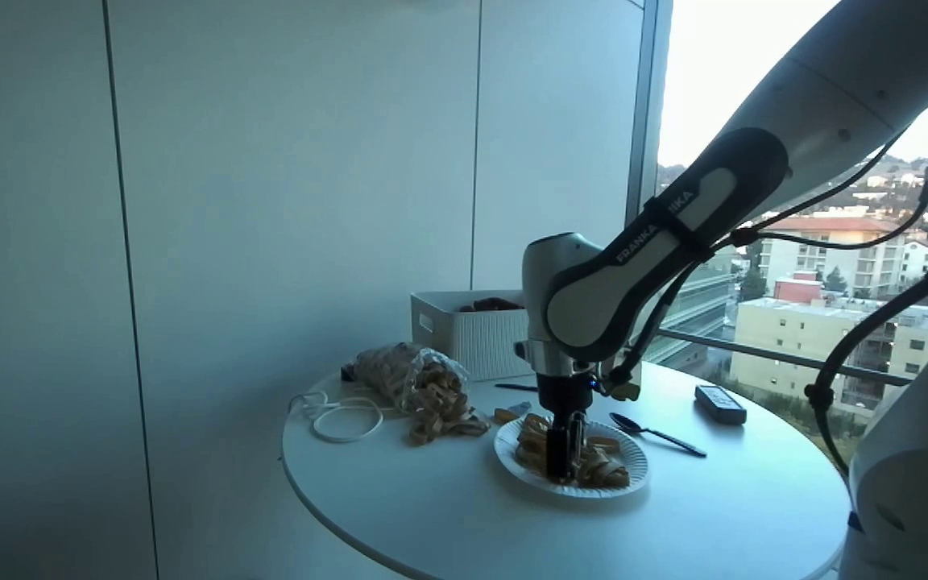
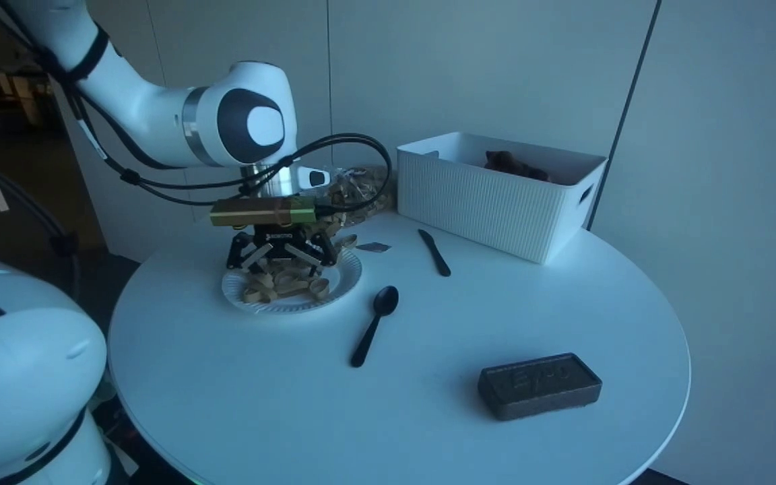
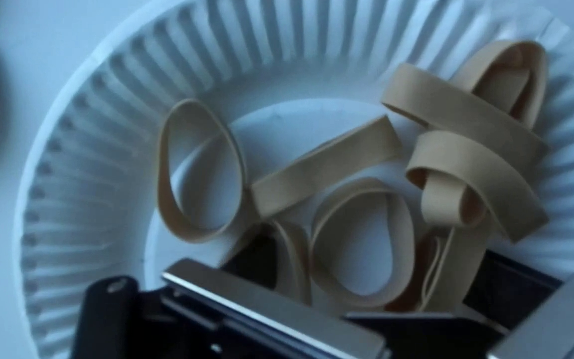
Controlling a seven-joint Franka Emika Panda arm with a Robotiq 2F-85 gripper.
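A white fluted paper plate [image 3: 82,199] bears several tan, ribbon-like loops [image 3: 327,167]; it shows in both exterior views. Pointing straight down, my gripper [image 3: 381,271] has its fingers low among these loops, in an exterior view too [image 1: 565,471]. The jaws stand wide apart. Between them lie a round loop [image 3: 401,239] and a folded strip [image 3: 459,269], not squeezed. A dark fingertip [image 3: 254,259] on the left shows partly behind another loop; whether it touches cannot be told. The other fingertip [image 3: 511,284] is beside the right-hand strip. In an exterior view, loops hide the fingertips.
A clear bag [image 1: 399,370] spills more tan loops beside a white cord [image 1: 347,437]. Behind stands a white bin [image 2: 475,202] with a brown thing [image 2: 516,165] inside. A black spoon [image 2: 374,323], black knife [image 2: 435,252] and dark eraser-like block [image 2: 539,387] lie on the round table.
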